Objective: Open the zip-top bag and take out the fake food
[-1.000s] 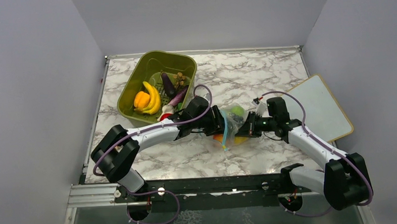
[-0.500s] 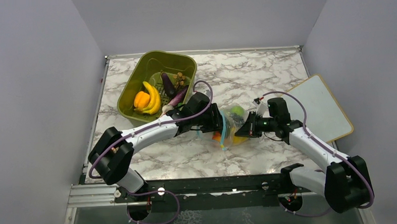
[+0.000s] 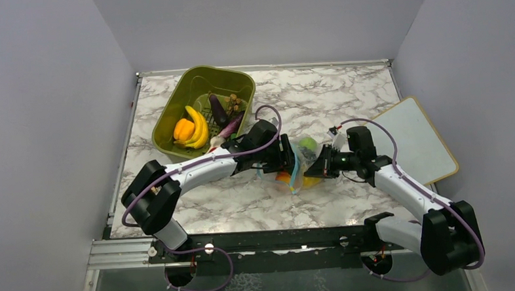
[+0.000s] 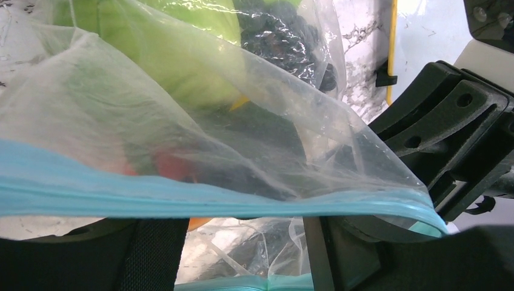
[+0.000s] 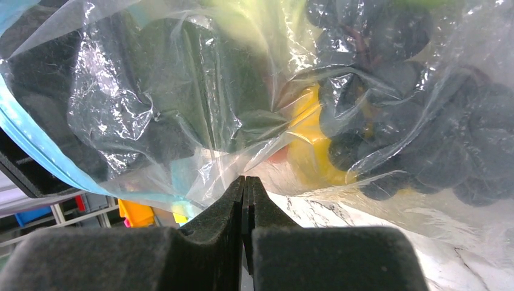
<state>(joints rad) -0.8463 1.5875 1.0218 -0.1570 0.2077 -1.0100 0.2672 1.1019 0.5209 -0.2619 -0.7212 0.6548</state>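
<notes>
- Evidently the opening step is in hand: the left jaws (image 3: pixel 283 159) sit against the light blue-teal zipper strip (image 4: pixel 182 203) of the clear, crinkly plastic zip-top bag (image 3: pixel 296 173), which lies on the marble tabletop (image 3: pixel 244 198) between the two arms.
- The left jaws are not clenched on that strip; they are open. Their wrist view shows the strip stretched straight across, close in front, with a second teal edge (image 4: pixel 254 284) lower down, so the mouth looks partly parted.
- Inside the bag lies the fake food, none of it out yet: a light green round piece (image 3: pixel 307 144), a yellow piece (image 5: pixel 312 151) and a dark bumpy cluster (image 5: pixel 412 121).
- The right jaws (image 5: pixel 245 193) are clenched on a thin fold of the bag's film, on the side away from the strip.
- Next, in my judgement, the two arms should draw apart to widen the mouth, with the right grip held firm so the bag does not slide.
</notes>
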